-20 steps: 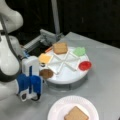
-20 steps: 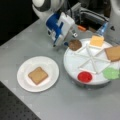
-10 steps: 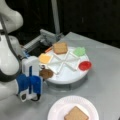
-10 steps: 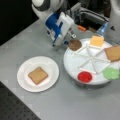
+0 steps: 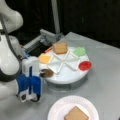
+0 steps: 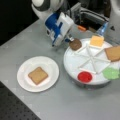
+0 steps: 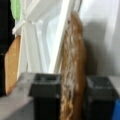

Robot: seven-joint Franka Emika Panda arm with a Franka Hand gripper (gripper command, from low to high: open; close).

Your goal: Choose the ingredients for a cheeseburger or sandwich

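Observation:
My gripper (image 5: 42,74) (image 6: 69,40) is at the near-left edge of the white divided tray (image 5: 67,80) (image 6: 72,65), shut on the dark brown patty (image 5: 48,72) (image 6: 75,44). In the wrist view the patty (image 7: 72,70) stands edge-on between the two black fingers (image 7: 46,97). Still in their tray compartments are a yellow cheese square (image 5: 45,58) (image 6: 96,40) and a toast square (image 5: 60,47) (image 6: 113,53) (image 7: 11,65). Another toast square (image 5: 76,115) (image 6: 38,75) lies alone on the white paper plate (image 5: 57,110) (image 6: 51,66).
The tray also holds a green lettuce piece (image 5: 79,51) (image 6: 111,73) and a red disc (image 5: 84,65) (image 6: 84,76). A grey metal fixture (image 5: 46,38) (image 6: 87,15) stands behind the tray. The grey table ends in a dark perforated strip (image 6: 15,107).

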